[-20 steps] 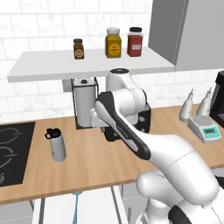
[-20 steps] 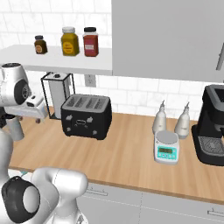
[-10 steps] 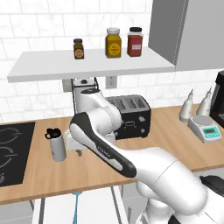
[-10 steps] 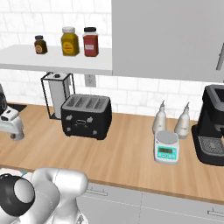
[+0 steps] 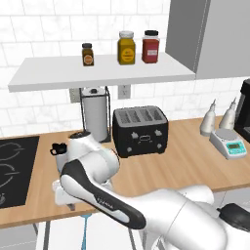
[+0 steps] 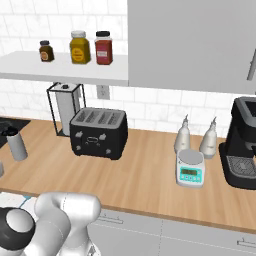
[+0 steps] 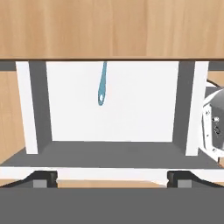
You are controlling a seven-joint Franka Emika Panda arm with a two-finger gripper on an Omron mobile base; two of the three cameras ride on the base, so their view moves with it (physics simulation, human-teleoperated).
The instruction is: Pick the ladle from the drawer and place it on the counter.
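**Ladle lies ahead of the open claw, handle running away under the tabletop edge**

The slim light-blue ladle (image 7: 102,87) lies on the white floor of the shallow white box drawer (image 7: 70,122), which stands pulled out. In the hand view only part of it shows: a thin shaft ending in a small rounded tip near the middle of the drawer floor, while its other end runs under the edge of the light-brown wood-grain tabletop (image 7: 112,28). Its long axis runs almost straight away from the camera, slightly slanted, and it sits a little left of the view's centre.

The claw (image 7: 112,177) hangs above the near side of the drawer with its two dark tips spread wide and nothing between them. In the left base view a sliver of the ladle (image 5: 85,225) shows just below the tabletop (image 5: 195,161) front edge.

Judging from this, the coming move calls for going forward and down, nudging left, with the jaws closing across the thin shaft.
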